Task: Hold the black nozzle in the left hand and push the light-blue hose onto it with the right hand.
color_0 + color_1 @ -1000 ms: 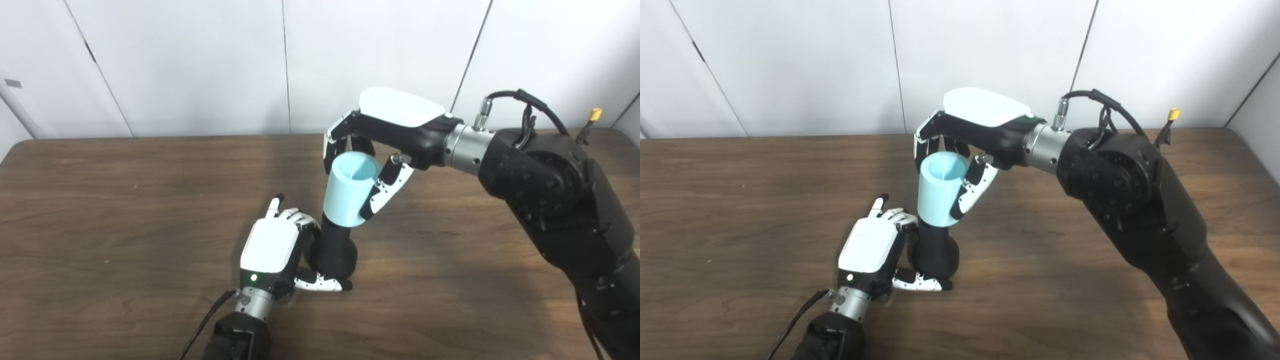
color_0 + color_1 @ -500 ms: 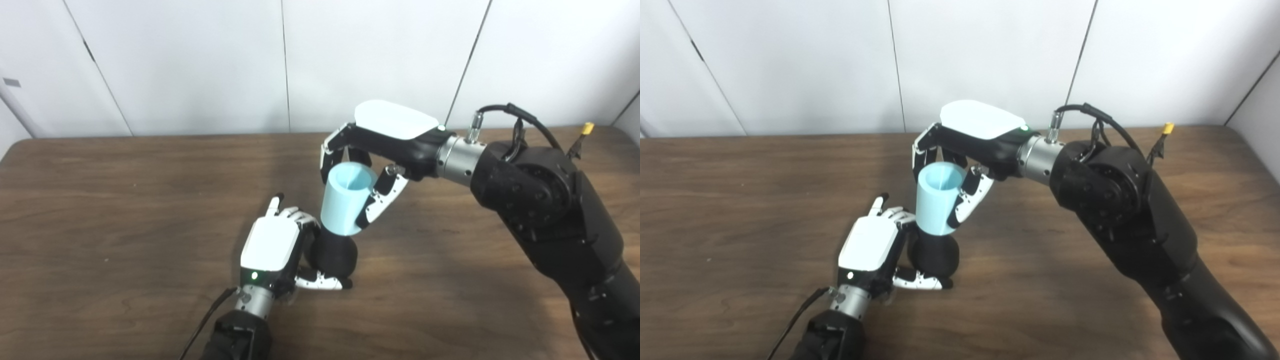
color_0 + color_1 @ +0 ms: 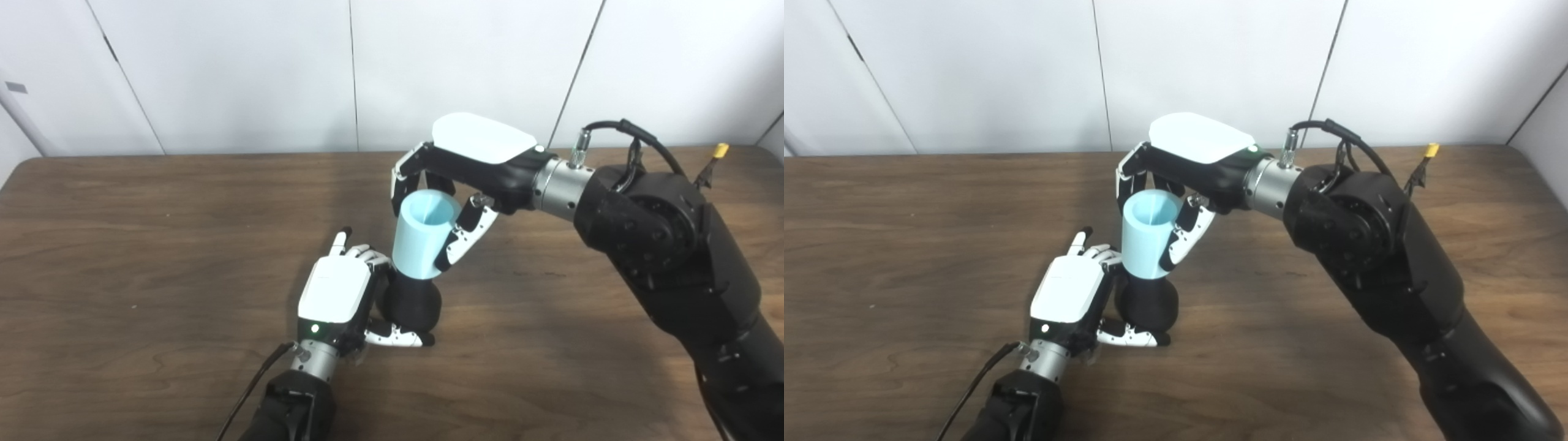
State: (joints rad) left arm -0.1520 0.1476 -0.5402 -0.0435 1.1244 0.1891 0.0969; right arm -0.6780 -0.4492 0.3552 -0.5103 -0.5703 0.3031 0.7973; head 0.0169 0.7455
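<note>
I was in the seating step: my left hand (image 3: 334, 297) was wrapped around the rounded black plastic nozzle (image 3: 411, 302), which stood upright on the dark wood-grain counter (image 3: 153, 245), fingers curled behind its bulb and thumb lying along the counter at its base. My right hand (image 3: 450, 202) was closed around the light-blue cylindrical hose (image 3: 422, 236), fingers on the far side and thumb on the near side, gripping it near its open upper end. The hose's lower rim sat over the nozzle's neck, so only the bulb showed beneath it; the hose leaned slightly toward the right arm.

I judged the fit nearly made. The next move called for a straight push along the nozzle's axis while the left hand braced the bulb against tipping, then a release of the right hand.

Against the earliest picture, less black neck showed under the hose, so it had gone down over the nozzle. The whole scene also sat slightly differently in frame, which I put down to head movement. The left hand's grip looked unchanged.
</note>
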